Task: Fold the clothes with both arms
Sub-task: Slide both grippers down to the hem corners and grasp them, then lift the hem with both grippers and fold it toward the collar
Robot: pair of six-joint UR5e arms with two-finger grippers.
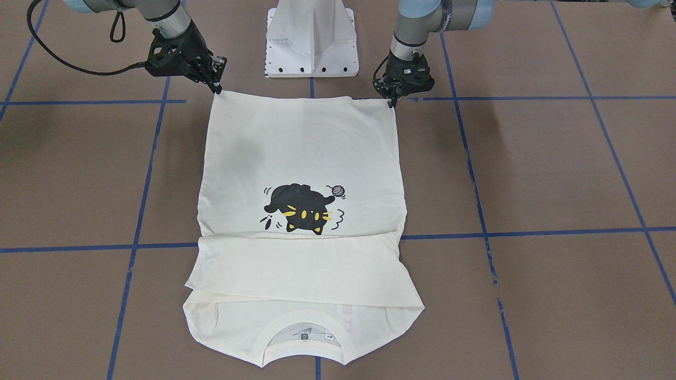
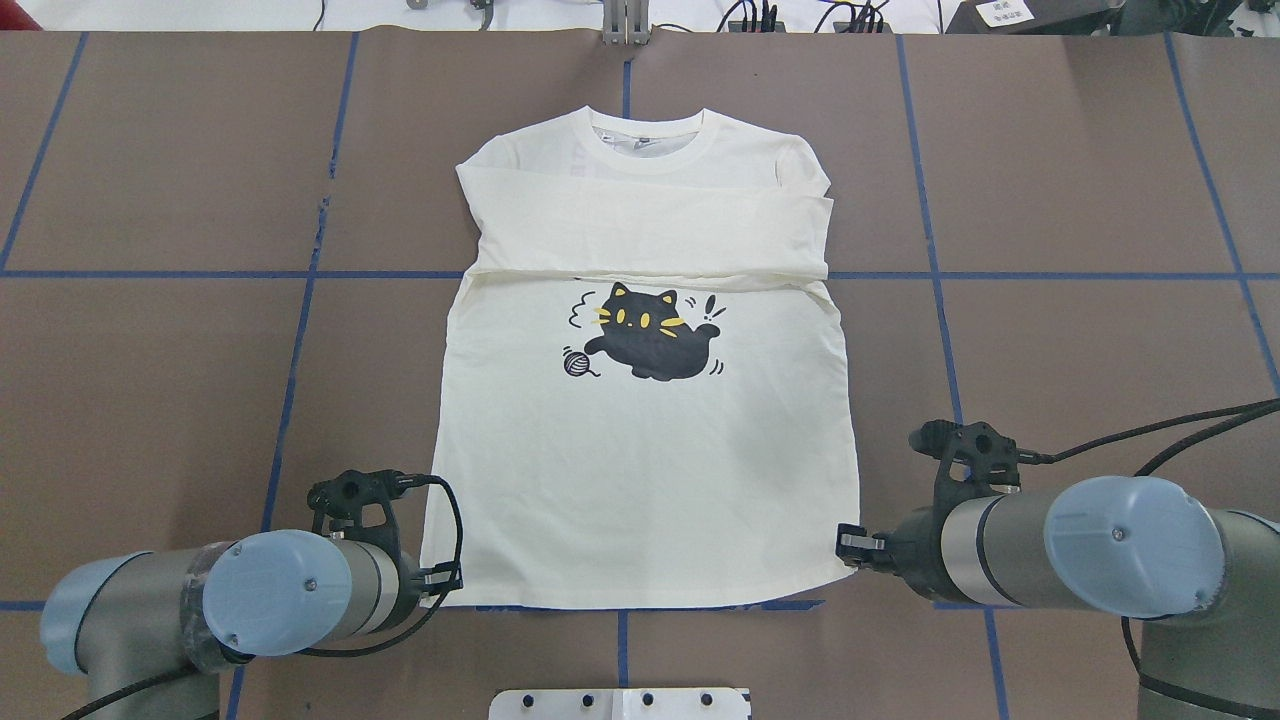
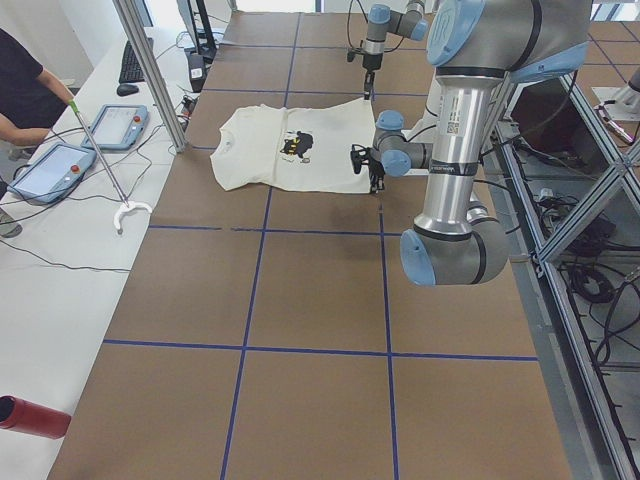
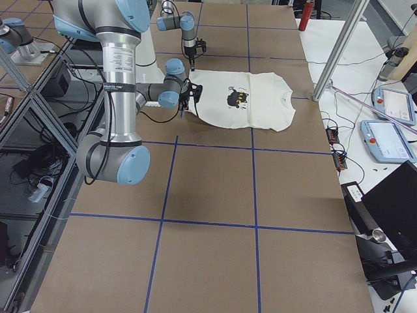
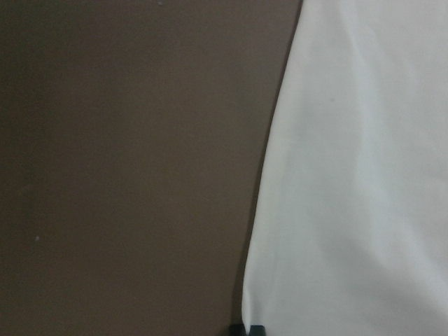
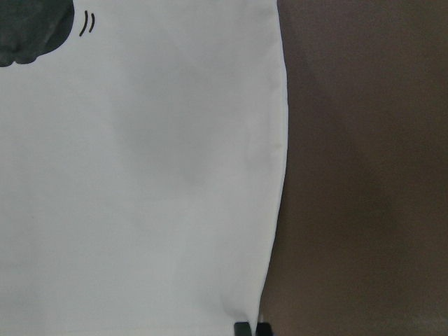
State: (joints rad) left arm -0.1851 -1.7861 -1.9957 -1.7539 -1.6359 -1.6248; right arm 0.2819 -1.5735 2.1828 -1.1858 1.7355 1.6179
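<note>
Sleeves (image 2: 650, 235) already folded across T-shirt (image 2: 650, 460) chest; left pincer (image 2: 445, 580), right pincer (image 2: 846, 545) each nipped closed on hem corner; hem-to-collar fold apparently remaining.

A wide brown surface (image 2: 150, 400) fills the middle of the room, marked into large squares by blue tape lines (image 2: 200, 273). Along one long side runs a white bench (image 3: 60, 290) — grey control tablets (image 3: 122, 126), a keyboard (image 3: 131, 62) and loose cables lie on it, and a red cylinder (image 3: 30, 416) rests at its near end. Aluminium posts (image 3: 150, 75) rise at the bench's edge. A person in a dark top (image 3: 25, 85) is at the bench. Opposite, a metal frame (image 3: 548, 305) holds cables — the light is even and bright.
</note>
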